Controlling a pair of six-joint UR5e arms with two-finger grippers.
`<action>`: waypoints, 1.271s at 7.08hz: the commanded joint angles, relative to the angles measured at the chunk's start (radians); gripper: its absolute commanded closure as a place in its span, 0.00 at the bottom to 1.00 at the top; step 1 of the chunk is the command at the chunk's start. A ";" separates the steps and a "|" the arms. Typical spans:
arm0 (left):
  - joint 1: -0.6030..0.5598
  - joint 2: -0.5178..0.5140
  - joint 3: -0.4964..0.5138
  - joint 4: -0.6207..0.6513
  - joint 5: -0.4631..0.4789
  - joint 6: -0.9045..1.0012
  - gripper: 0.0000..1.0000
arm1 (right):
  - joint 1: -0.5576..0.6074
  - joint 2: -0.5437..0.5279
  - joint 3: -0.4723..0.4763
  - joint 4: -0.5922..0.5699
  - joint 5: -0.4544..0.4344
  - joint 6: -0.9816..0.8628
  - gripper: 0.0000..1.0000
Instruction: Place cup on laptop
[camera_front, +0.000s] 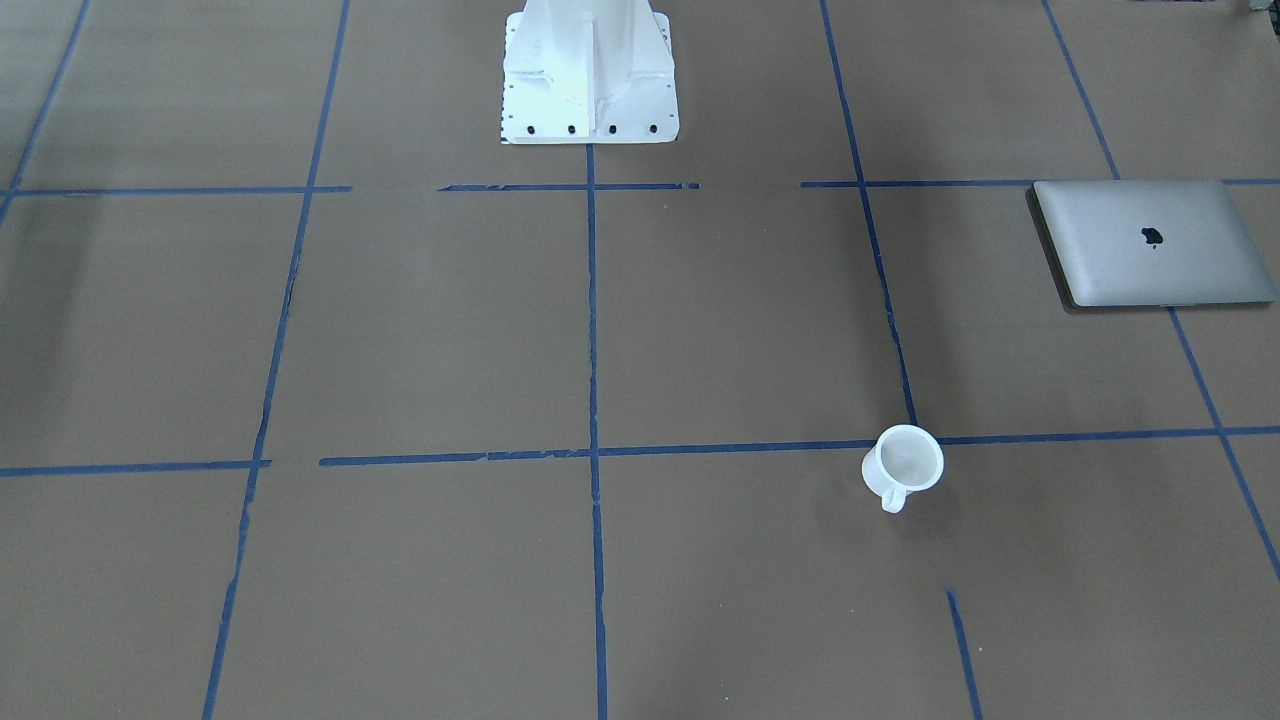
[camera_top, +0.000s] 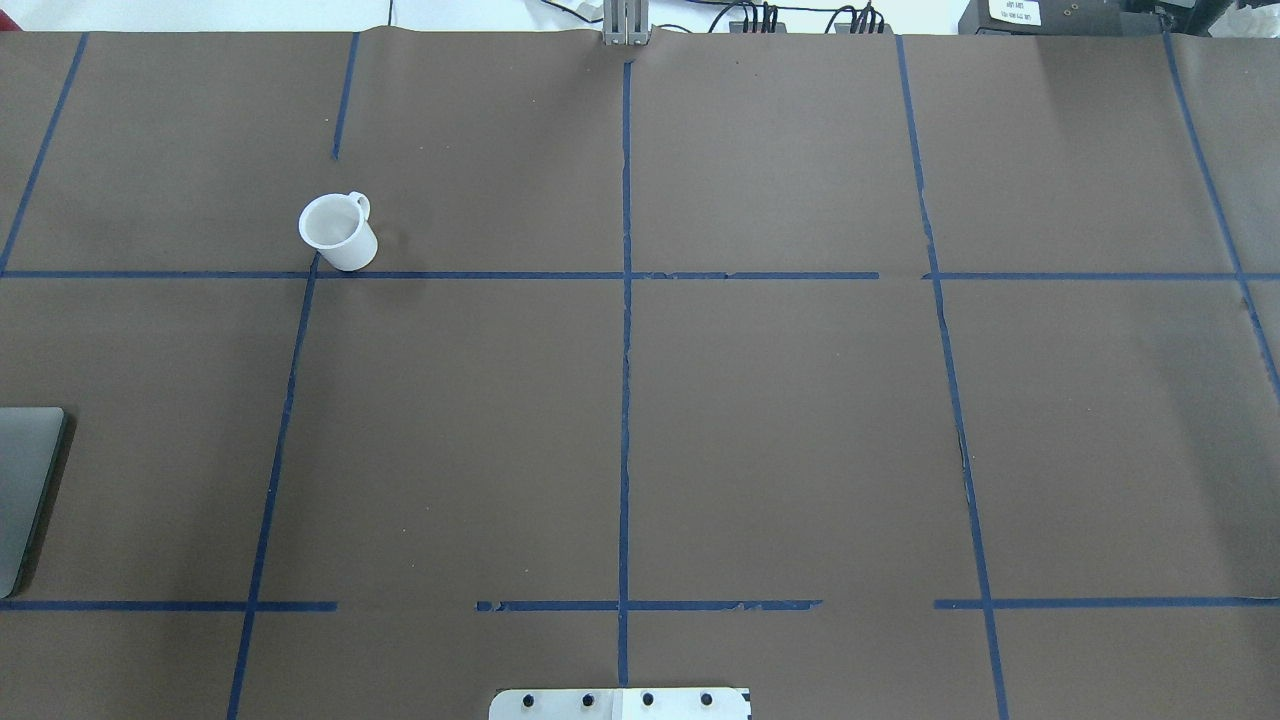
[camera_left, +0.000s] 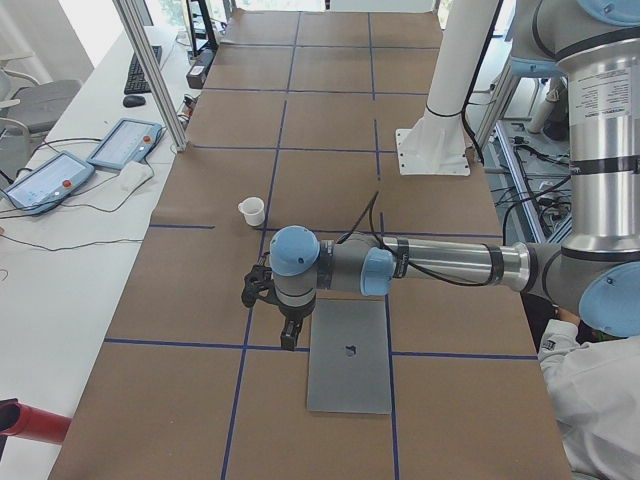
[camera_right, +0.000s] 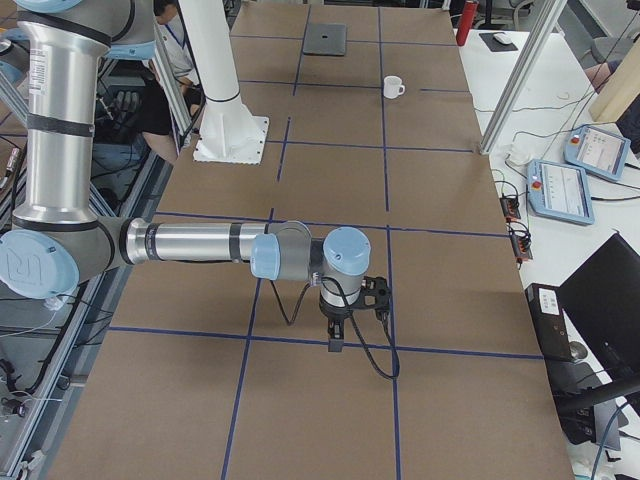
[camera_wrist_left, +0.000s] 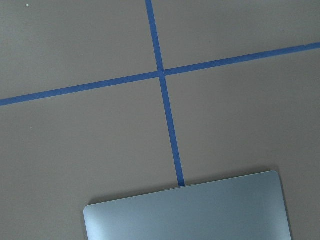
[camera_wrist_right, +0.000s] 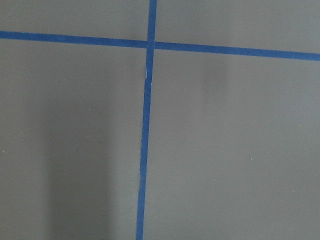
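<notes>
The cup (camera_front: 903, 462) is a small white mug that stands upright on the brown table, handle toward the operators' side; it also shows in the overhead view (camera_top: 338, 232). The laptop (camera_front: 1150, 243) lies shut and flat, apart from the cup, cut off at the overhead view's left edge (camera_top: 25, 480). My left gripper (camera_left: 285, 335) hangs above the table just beside the laptop's (camera_left: 348, 355) near corner, away from the cup (camera_left: 252, 211); I cannot tell whether it is open or shut. My right gripper (camera_right: 335, 340) hangs over bare table far from both; I cannot tell its state.
The robot's white base (camera_front: 590, 75) stands at the table's robot side. Blue tape lines (camera_top: 626, 400) grid the brown paper. Tablets (camera_right: 565, 185) and cables lie on the white bench beyond the table edge. A person (camera_left: 600, 400) stands near the left arm's base.
</notes>
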 joint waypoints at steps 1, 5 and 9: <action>0.101 -0.033 0.031 -0.212 -0.047 -0.110 0.00 | 0.000 0.001 0.000 0.001 0.000 0.000 0.00; 0.381 -0.561 0.288 -0.211 -0.040 -0.544 0.01 | 0.000 0.001 0.000 0.000 0.000 0.000 0.00; 0.527 -0.881 0.633 -0.266 0.101 -0.722 0.04 | 0.000 0.001 0.000 0.000 0.000 0.000 0.00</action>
